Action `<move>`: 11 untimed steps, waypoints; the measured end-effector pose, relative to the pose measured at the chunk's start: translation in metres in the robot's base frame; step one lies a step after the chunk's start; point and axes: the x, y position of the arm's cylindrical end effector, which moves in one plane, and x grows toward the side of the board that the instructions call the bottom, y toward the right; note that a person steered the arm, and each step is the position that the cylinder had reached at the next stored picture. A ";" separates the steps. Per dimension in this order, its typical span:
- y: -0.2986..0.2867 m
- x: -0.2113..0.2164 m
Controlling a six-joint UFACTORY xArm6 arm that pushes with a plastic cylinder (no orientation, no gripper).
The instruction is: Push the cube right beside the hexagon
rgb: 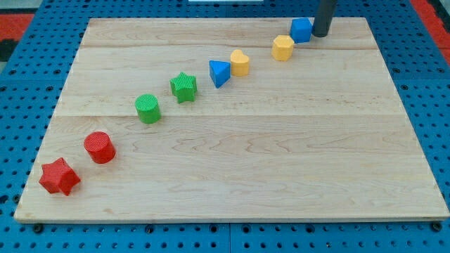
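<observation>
Blue cube is sitting near the table's top edge, just beside the yellow hexagon. My tip, holding nothing, is touching its right face. Light, rigid, probably slides easily; push face-centre.

Single camera view, set high and fairly near the pale wooden board, looking obliquely down toward twelve o'clock so the board nearly fills the frame, with blue perforated table surface edging it on all sides.
</observation>
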 end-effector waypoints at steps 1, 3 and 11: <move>-0.005 -0.010; -0.066 -0.045; -0.037 0.030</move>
